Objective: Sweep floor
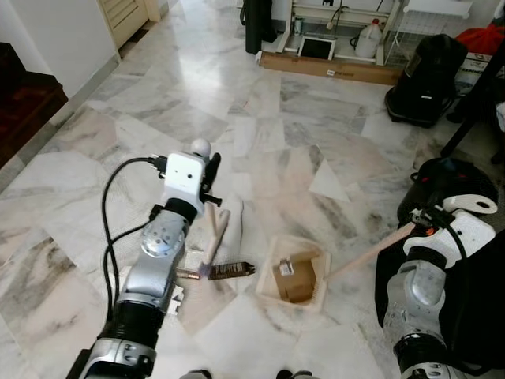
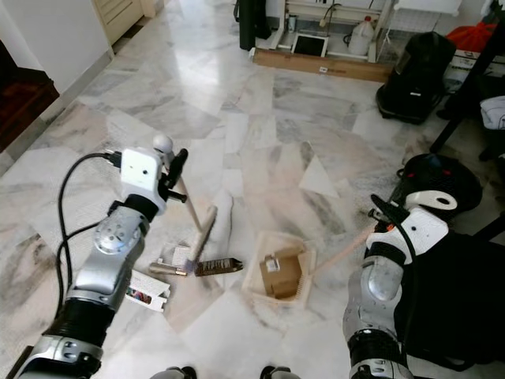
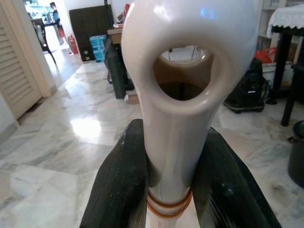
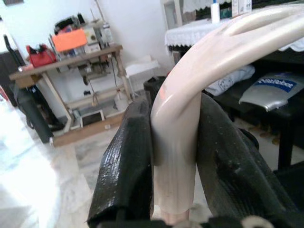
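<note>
Marble floor (image 1: 316, 142) spreads all around us, shiny and pale, with a long cardboard box (image 1: 331, 69) and a black bag (image 1: 426, 79) by its far edge. Close to our feet sits our dustpan (image 1: 293, 278). It has a brown card box scrap (image 1: 293, 280) inside it, so we think some trash is already picked up.

Our broom (image 1: 215, 237) stands just beside the dustpan. Its brush end touches a dark wrapper (image 1: 229, 270) on the floor. A white packet (image 2: 148, 287) lies near it too. These are not in the pan yet, so we think the job is about half done.

Our left gripper (image 3: 166, 190) squeezes tight on the broom's white handle top. Our right gripper (image 4: 173, 166) squeezes tight on the dustpan's long pink handle (image 1: 371, 254).
</note>
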